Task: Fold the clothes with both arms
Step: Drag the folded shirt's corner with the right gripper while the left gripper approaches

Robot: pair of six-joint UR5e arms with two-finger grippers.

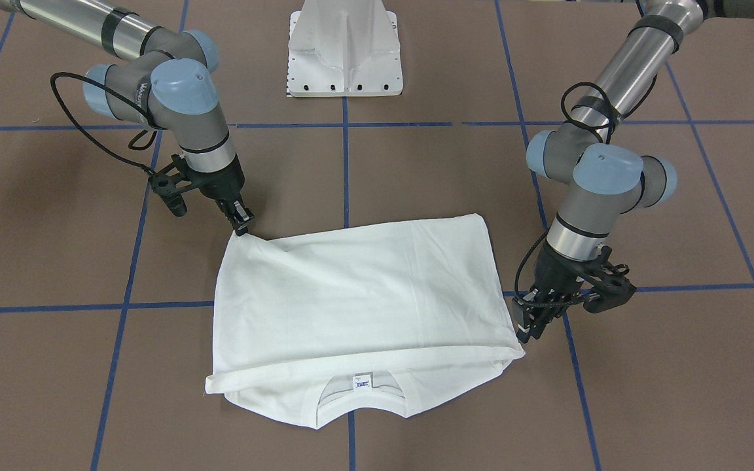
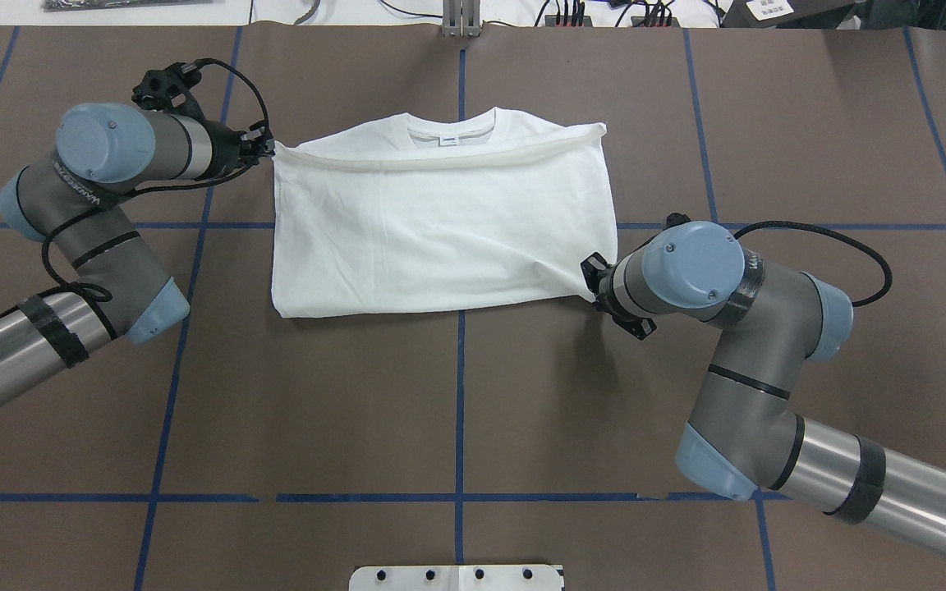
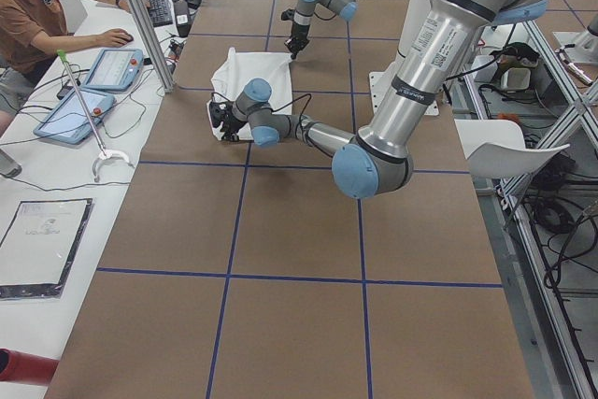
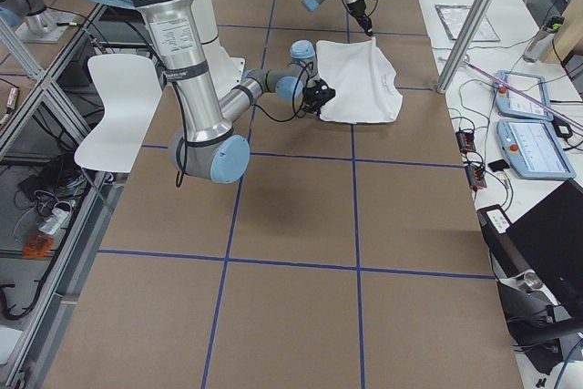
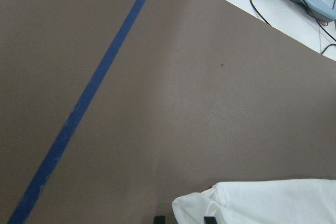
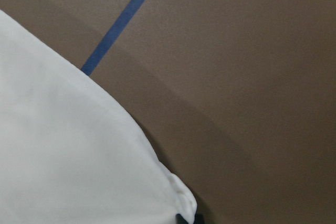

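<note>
Our right black two-finger gripper (image 1: 242, 227) is pinched narrow on a corner of the white T-shirt (image 2: 440, 222), and that corner rises off the surface in a small peak towards the fingertips. Our left black two-finger gripper (image 2: 266, 150) sits at the diagonally opposite corner, beside the collar end. In the left wrist view a bunched bit of cloth lies between its two fingertips, but the gripper is part open, not closed on the fabric.

The white T-shirt lies as a flat rectangle on the brown table covering with blue tape grid lines (image 2: 358, 394), in the half away from our base and straddling the centre line. No sleeves show, so we take them to be tucked in. The hem edge is laid up to just short of the ribbed round collar (image 2: 452, 127), with the small neck label (image 1: 362, 381) still uncovered.

We judge the lengthwise fold done. What remains looks like a crosswise fold, then letting go.
</note>
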